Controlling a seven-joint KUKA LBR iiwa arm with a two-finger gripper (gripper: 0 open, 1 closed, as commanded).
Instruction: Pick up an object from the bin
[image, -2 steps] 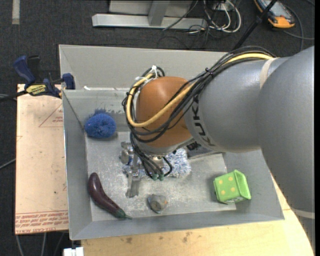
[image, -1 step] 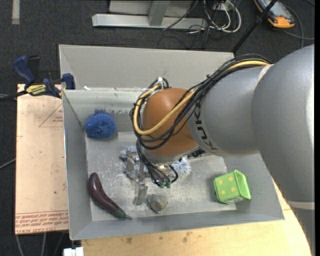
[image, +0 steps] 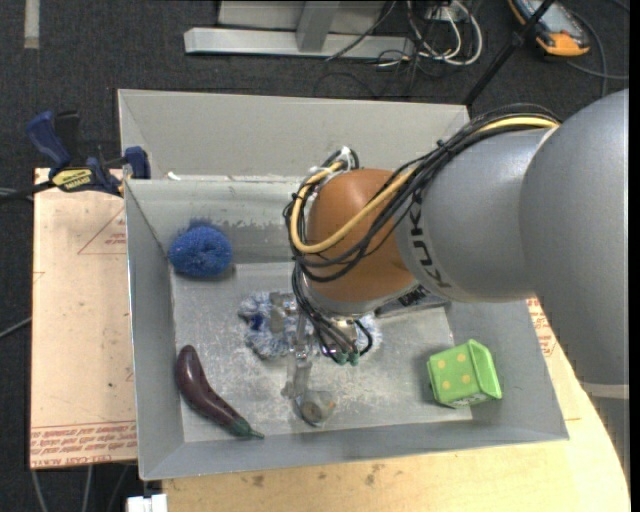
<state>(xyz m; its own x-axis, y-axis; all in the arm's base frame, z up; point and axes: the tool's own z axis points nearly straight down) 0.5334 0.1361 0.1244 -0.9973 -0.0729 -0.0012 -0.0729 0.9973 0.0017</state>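
My gripper (image: 300, 378) hangs below the orange wrist cover, low in the middle of the bin near the front wall. Just under its tip lies a small grey rounded thing (image: 317, 408) on the bin floor; whether the gripper touches it I cannot tell. A crumpled blue-and-white thing (image: 262, 318) lies behind the gripper, showing on both sides of it, and is partly hidden by the wrist. A dark purple toy eggplant (image: 205, 390) lies at the front left, apart from the gripper.
A fuzzy blue ball (image: 201, 250) rests in the back left corner. A green die with yellow dots (image: 463, 375) sits at the front right. The arm and its cables cover the back right of the bin.
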